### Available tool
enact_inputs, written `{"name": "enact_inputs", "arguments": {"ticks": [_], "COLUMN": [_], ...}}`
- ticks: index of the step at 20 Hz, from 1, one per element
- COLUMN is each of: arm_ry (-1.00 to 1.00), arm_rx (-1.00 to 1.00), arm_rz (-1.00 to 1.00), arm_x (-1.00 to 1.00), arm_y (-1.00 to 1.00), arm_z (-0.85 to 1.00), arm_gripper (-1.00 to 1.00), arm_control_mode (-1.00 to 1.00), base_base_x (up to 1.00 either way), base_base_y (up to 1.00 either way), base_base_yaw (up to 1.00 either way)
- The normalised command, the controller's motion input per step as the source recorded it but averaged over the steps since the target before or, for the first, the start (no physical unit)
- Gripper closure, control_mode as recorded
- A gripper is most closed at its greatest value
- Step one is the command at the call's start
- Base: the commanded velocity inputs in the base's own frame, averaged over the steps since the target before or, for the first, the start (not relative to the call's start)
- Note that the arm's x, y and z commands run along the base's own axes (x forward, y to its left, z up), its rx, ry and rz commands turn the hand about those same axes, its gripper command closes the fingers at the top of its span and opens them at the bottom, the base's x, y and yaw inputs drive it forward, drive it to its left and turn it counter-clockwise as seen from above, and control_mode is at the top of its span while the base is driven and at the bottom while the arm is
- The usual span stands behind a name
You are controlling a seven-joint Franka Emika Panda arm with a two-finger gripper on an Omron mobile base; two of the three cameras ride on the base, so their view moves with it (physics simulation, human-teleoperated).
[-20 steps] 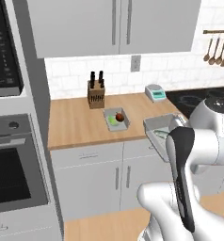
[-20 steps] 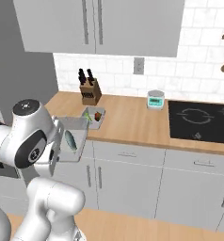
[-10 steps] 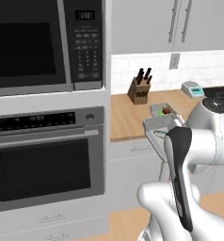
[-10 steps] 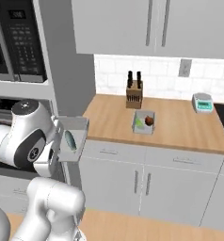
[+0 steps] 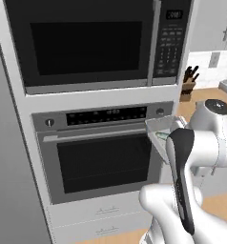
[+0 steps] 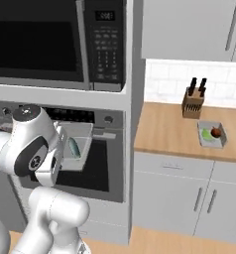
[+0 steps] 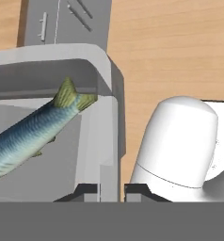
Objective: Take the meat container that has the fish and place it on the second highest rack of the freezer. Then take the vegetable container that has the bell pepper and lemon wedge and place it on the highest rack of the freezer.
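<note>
Pincer [image 7: 111,189]: clenched on the meat container's [image 7: 92,141] rim wall.
Fish [image 7: 29,134]: lay left of the pincer, long axis slanting away.
Freezer: whereabouts couldn't be told.

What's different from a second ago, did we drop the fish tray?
No. The base has driven left along the kitchen: the views now face the oven and microwave instead of the counter. The gripper stays shut on the meat container, fish inside. The vegetable container sits where it was.
</note>
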Motion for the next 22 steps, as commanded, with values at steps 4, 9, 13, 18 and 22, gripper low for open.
{"name": "enact_inputs", "arguments": {"ticks": [4,9,13,18,22], "arm_ry": [0.00,0.00,0.00,0.00,0.00], "arm_rx": [0.00,0.00,0.00,0.00,0.00], "arm_rz": [0.00,0.00,0.00,0.00,0.00], "arm_x": [0.00,0.00,0.00,0.00,0.00], "arm_y": [0.00,0.00,0.00,0.00,0.00], "arm_z": [0.00,0.00,0.00,0.00,0.00], "arm_gripper": [1.00,1.00,1.00,1.00,1.00], "arm_control_mode": [1.00,1.00,1.00,1.00,1.00], "base_base_x": [-0.28,-0.25,-0.24,-0.52,-0.37], "base_base_y": [1.00,1.00,1.00,1.00,0.97], "base_base_yaw": [0.02,0.00,0.00,0.00,0.00]}}
